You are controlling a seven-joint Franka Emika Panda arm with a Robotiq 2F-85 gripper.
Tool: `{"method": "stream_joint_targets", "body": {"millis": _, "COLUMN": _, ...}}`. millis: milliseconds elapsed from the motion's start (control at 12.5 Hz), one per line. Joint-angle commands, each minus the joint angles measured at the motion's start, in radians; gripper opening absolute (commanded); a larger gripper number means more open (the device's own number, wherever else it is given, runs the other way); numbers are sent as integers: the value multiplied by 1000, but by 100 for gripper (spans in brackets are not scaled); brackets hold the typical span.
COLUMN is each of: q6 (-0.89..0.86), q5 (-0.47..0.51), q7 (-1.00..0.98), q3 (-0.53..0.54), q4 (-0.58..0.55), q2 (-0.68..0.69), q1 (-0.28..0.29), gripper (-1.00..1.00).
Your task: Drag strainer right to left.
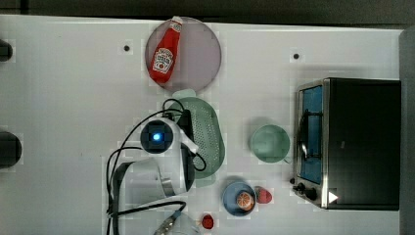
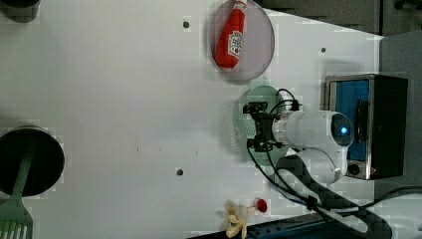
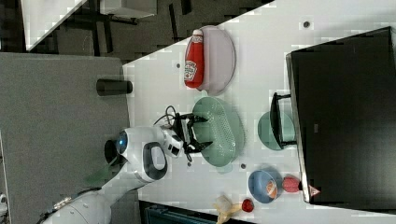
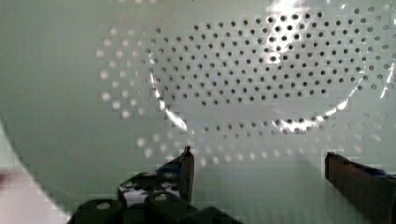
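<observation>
The strainer (image 1: 209,134), a pale mint-green oval colander with a grid of small holes, lies mid-table just below the grey plate in the top view. It is also seen in the left view (image 2: 238,124) and the right view (image 3: 220,133). My gripper (image 4: 259,162) is open, with both black fingertips (image 4: 187,164) spread wide just above the perforated inner surface (image 4: 261,79). In the right view the gripper (image 3: 194,133) reaches into the strainer bowl from the right view's left. Nothing is held between the fingers.
A grey plate (image 1: 200,61) carrying a red ketchup bottle (image 1: 165,51) sits beside the strainer's tab end. A round green cup (image 1: 270,143), a toaster oven (image 1: 352,142), a blue bowl (image 1: 230,200) and small red toys lie at the top view's right and lower side.
</observation>
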Motion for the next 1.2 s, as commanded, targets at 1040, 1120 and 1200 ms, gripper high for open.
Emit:
{"method": "stream_joint_targets", "body": {"millis": 1040, "q6": -129, "q5": 90, "q7": 273, "q3": 20, "q4": 248, "q2": 159, "q1": 256, "gripper": 100}}
{"method": "stream_joint_targets", "body": {"millis": 1120, "q6": -142, "q5": 97, "q7": 273, "q3": 20, "q4": 272, "q2": 170, "q1": 272, "gripper": 100}}
{"method": "stream_joint_targets", "body": {"millis": 1200, "q6": -144, "q5": 105, "q7": 277, "q3": 20, "q4": 295, "q2": 181, "q1": 287, "gripper": 100}}
